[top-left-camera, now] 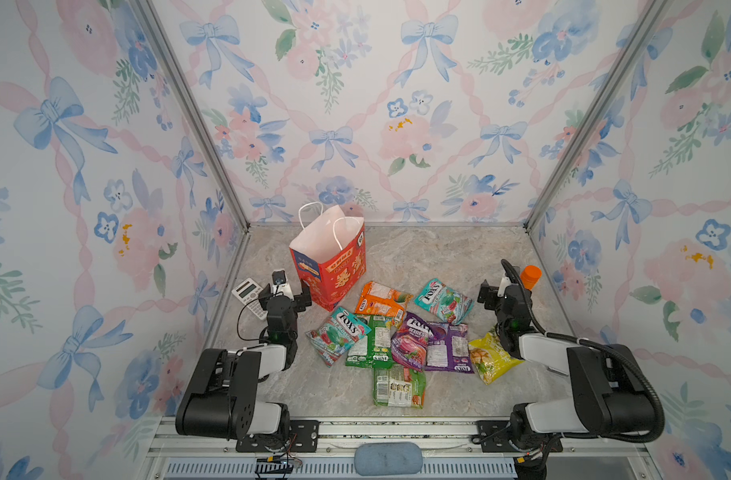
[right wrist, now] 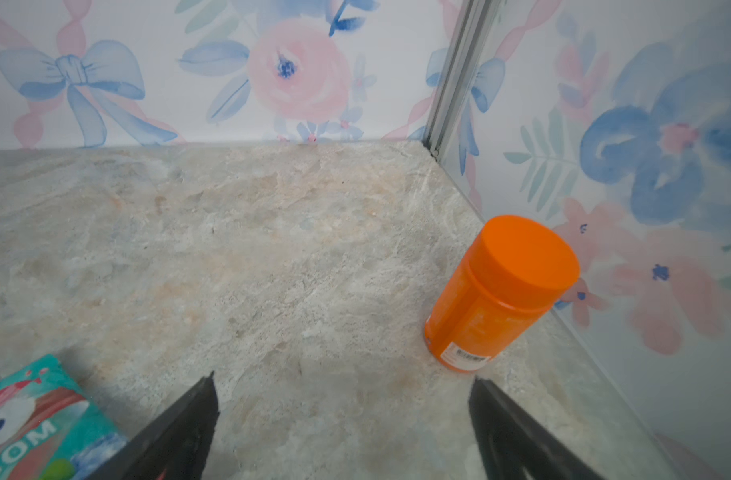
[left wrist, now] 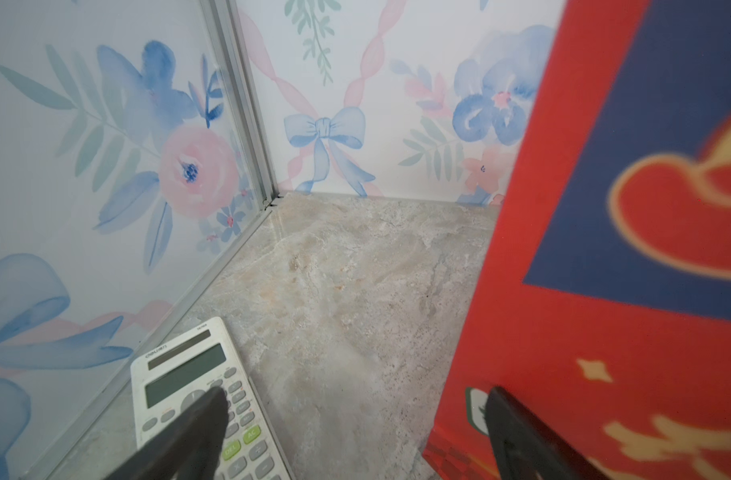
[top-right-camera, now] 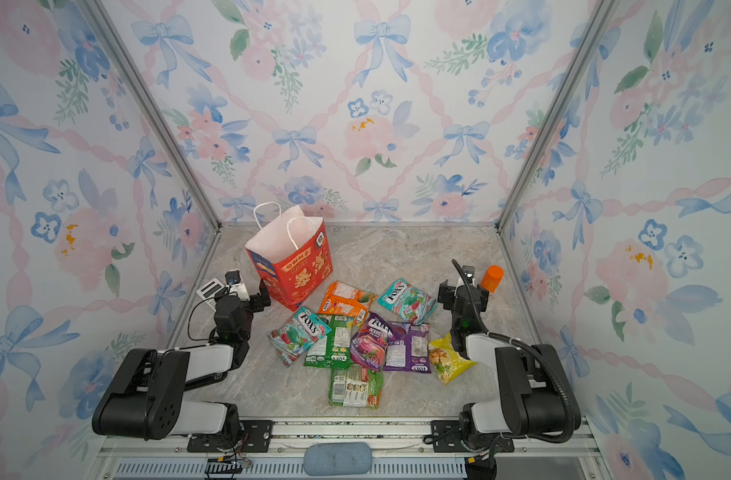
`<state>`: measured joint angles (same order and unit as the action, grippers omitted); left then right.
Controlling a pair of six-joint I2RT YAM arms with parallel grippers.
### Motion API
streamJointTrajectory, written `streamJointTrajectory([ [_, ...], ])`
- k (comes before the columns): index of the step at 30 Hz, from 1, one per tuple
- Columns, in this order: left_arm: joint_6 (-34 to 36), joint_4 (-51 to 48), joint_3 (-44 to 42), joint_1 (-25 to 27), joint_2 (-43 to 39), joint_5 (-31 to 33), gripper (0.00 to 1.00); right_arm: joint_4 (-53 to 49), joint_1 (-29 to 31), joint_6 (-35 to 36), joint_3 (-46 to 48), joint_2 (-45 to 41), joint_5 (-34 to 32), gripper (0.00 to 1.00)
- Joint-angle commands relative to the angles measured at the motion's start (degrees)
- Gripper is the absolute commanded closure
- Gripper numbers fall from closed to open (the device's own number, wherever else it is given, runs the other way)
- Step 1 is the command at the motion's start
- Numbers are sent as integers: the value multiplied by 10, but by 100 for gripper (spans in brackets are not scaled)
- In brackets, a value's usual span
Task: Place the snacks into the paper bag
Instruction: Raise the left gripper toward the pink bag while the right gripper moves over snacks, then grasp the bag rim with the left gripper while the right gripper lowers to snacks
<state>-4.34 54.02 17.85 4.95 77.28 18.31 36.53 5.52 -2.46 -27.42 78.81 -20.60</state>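
snacks [top-left-camera: 409,340]: colourful packets, overlapping, lying flat | paper bag [top-left-camera: 334,278]: red, upright, open, just beside

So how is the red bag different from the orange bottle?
The red bag is boxy and much bigger; the orange bottle is a small round tube. The bag is open on top, white inside, with two cord handles; the bottle is shut with an orange cap. The bag stands beside the left gripper, the bottle beside the right gripper. Both stand upright on the table, and neither is held.
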Motion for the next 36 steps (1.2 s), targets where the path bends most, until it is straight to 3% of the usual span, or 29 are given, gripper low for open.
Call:
streamJointTrajectory([
  [1,-46,-101,8,5,-62,31,2,-207,18,-74,-92,-62,-50,4],
  [5,-195,-146,-8,7,-151,25,2,-266,19,-202,-123,-107,-20,3],
  [7,-292,-193,-16,5,-201,51,2,-236,-5,-207,-107,-115,62,3],
  [10,-276,-240,-22,3,-279,3,2,-193,-32,-231,-76,-119,137,3],
  [14,-290,-356,25,-4,-355,-4,2,-319,-26,-239,-137,-106,135,3],
  [18,-289,-419,79,-12,-398,-19,2,-373,1,-230,-180,-81,172,3],
  [22,-272,-512,186,-25,-369,-46,3,-421,44,-214,-216,-54,175,3],
  [29,-165,-699,422,-30,-219,-133,12,-446,73,-206,-249,-22,213,3],
  [36,-82,-816,590,-31,-71,-225,23,-454,85,-203,-259,-7,239,3],
])
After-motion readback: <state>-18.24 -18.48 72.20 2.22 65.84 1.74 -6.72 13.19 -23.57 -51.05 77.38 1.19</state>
